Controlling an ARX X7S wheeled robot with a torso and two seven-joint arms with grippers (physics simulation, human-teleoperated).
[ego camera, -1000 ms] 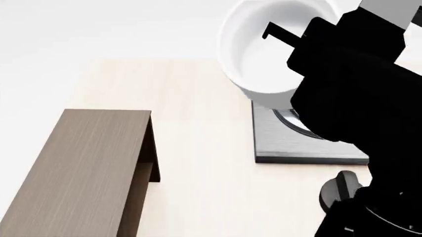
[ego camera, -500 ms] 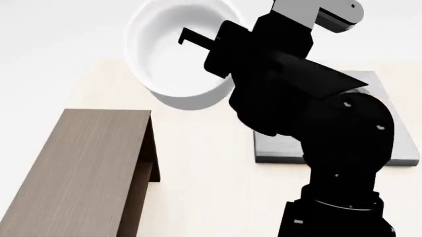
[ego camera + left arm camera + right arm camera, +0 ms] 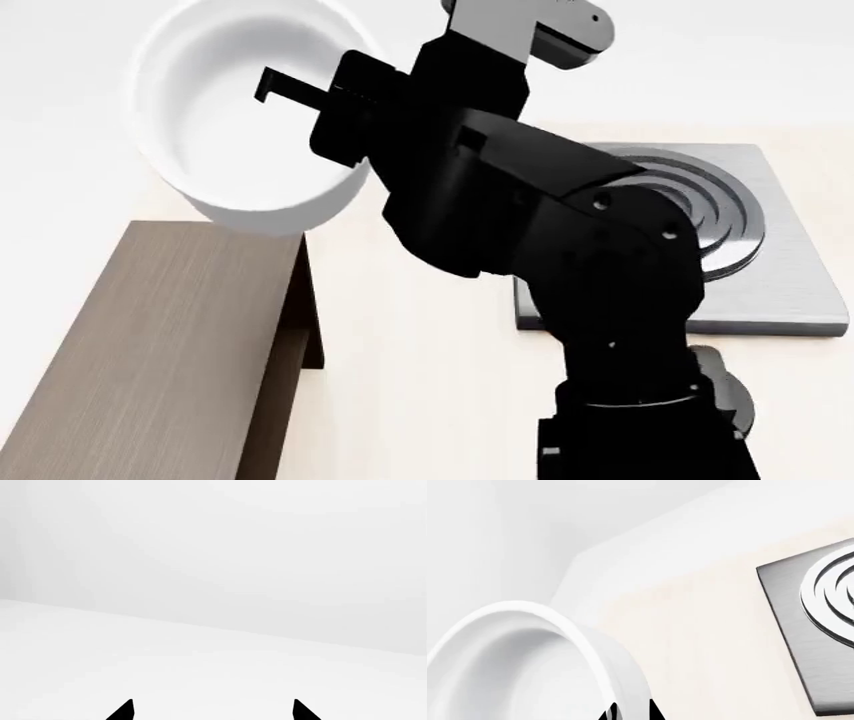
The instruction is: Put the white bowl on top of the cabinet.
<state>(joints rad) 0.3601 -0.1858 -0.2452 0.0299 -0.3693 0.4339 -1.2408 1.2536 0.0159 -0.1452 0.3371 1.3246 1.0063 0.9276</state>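
Right gripper (image 3: 358, 150) clamped on the wall of the white bowl (image 3: 247, 120), one finger inside, one outside, bowl held in the air and tilted, mouth facing the camera. Below the gripper, the far end of the dark-brown cabinet (image 3: 160, 350) on a pale table (image 3: 414, 360). Behind the arm, a grey stove plate (image 3: 747, 240). Left gripper (image 3: 212, 711) seen only as two well-separated fingertips over blank white.

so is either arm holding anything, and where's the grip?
Right gripper holds the bowl by its rim, one of its fingers inside. Left gripper is open, holding nothing.
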